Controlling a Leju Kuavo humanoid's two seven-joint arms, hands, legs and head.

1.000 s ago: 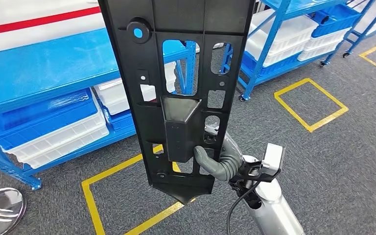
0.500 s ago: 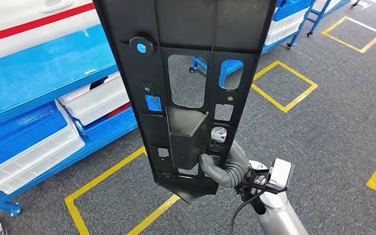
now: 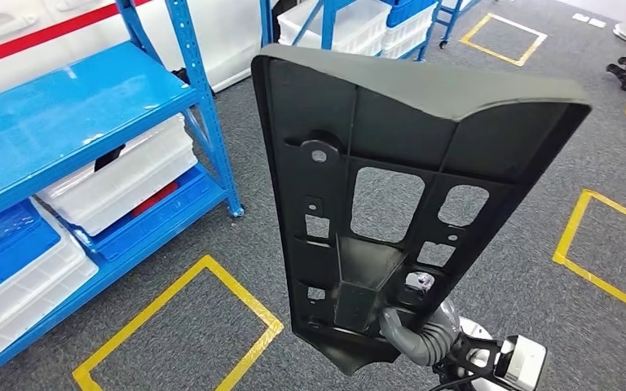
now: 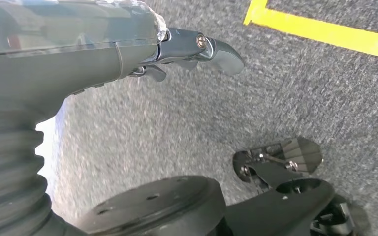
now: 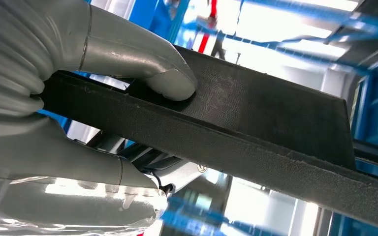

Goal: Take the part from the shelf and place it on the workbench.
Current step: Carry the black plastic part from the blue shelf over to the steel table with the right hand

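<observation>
Head view | right hand [image 3: 418, 336] pinching part [image 3: 391, 204] at lower edge | left hand [image 4: 78, 54] open, empty

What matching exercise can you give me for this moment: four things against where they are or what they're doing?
1. black part
2. right hand
3. left hand
4. white bins

A. hangs above the carpet, holding nothing
B. sit on the blue shelf
C. held upright in front of the head camera
D. grips the part's lower end

Pairs: 1-C, 2-D, 3-A, 4-B
</observation>
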